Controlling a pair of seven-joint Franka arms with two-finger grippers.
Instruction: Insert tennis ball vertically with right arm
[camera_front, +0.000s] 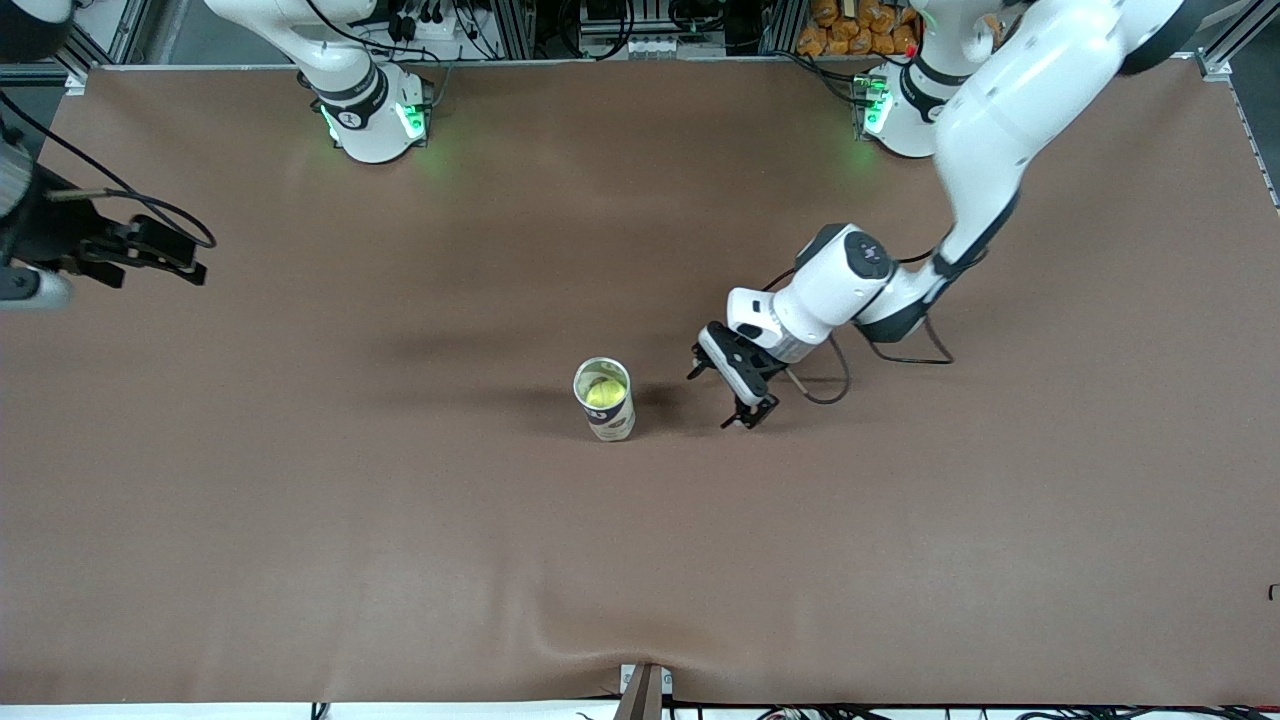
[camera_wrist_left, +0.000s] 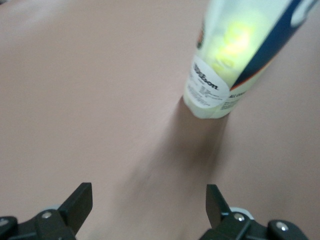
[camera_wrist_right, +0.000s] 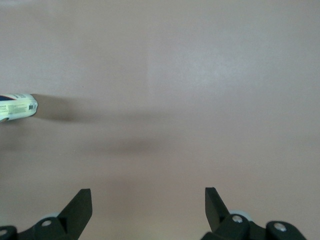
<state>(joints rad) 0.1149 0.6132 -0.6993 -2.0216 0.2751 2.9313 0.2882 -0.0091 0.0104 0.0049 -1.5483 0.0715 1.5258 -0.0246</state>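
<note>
can (camera_front: 605, 399) upright mid-worktop (camera_front: 300, 500), ball (camera_front: 604, 392) inside | left gripper (camera_front: 730, 390) at can's 3 o'clock, jaws wide, empty | right gripper (camera_front: 190, 262) at 9 o'clock edge, jaws wide, empty

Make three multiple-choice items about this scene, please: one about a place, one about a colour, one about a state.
1. Where is the ball?
A. inside the can
B. on the table beside the can
C. in the left gripper

2. What colour is the ball?
A. red
B. yellow-green
C. white

3. How does the can stand?
A. on its side
B. upside down
C. upright, mouth open

Answers:
1 A, the front view shows the ball down in the can's open mouth.
2 B, it shows yellow-green through the can wall in the left wrist view.
3 C, its open rim faces up. Both the left gripper, beside the can, and the right gripper, at the right arm's end, are open and empty.
</note>
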